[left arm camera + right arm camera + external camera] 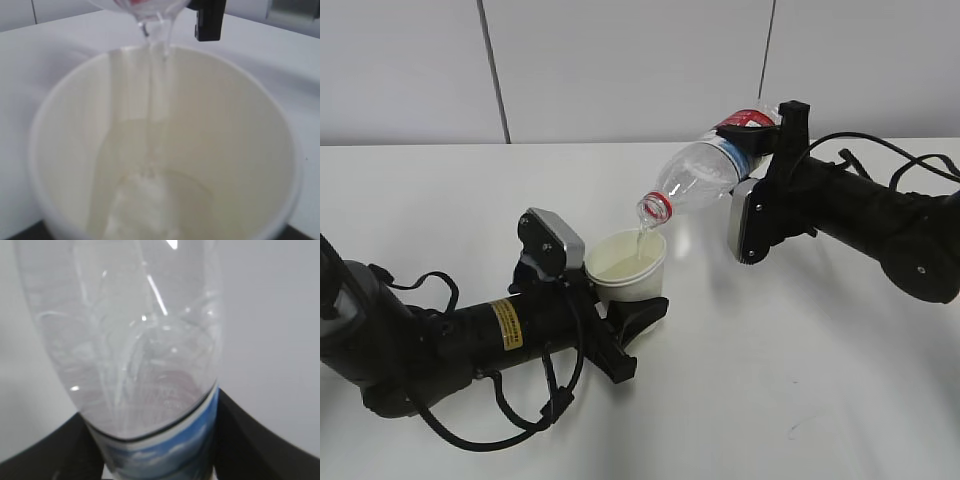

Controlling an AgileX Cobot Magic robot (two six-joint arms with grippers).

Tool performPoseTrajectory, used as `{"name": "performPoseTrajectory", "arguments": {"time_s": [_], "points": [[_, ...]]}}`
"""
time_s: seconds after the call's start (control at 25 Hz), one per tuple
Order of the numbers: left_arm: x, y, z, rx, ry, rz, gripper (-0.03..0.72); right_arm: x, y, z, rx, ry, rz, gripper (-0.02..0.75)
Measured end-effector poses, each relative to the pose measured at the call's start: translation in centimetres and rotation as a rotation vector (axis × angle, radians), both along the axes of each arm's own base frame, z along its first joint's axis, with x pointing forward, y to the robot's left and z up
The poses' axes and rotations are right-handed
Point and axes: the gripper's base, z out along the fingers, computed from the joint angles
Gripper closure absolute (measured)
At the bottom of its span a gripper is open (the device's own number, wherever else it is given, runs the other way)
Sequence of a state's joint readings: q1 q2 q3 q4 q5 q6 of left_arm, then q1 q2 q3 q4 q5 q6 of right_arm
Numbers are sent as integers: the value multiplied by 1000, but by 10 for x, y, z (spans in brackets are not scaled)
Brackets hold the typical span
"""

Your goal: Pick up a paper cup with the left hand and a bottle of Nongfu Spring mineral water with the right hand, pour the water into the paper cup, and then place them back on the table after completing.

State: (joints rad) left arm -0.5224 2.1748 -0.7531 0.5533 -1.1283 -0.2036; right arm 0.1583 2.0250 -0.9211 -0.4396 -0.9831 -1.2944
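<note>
The left hand [638,318] is holding the cup [626,264] between its black fingers, just above the table [800,390]. The cup is leaning a little to the left, and some water [150,190] is sitting at its bottom. The right hand [772,140] is squeezing the bottle [710,170] around its blue label. The bottle is tipping down to the left, with its mouth right over the cup. A thin stream is falling in.

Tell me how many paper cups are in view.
1. The paper cup sits in the left claw, under the tilted bottle's mouth; the left wrist view shows its inside. None appears hidden.
</note>
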Motion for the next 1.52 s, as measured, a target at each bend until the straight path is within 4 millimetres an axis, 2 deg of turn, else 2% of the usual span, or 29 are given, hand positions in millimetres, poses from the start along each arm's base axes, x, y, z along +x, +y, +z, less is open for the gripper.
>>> {"name": "performPoseTrajectory", "arguments": {"time_s": [0.8,1.08,1.52], "points": [[0,0,0,0,0,1,336,-1,-3,-1,171,97,-43,317],[1,0,0,-2,1,9,336,0,-7,-1,411,211,-111,317],[2,1,0,-4,3,21,337,-1,-9,-3,941,478,-173,317]]}}
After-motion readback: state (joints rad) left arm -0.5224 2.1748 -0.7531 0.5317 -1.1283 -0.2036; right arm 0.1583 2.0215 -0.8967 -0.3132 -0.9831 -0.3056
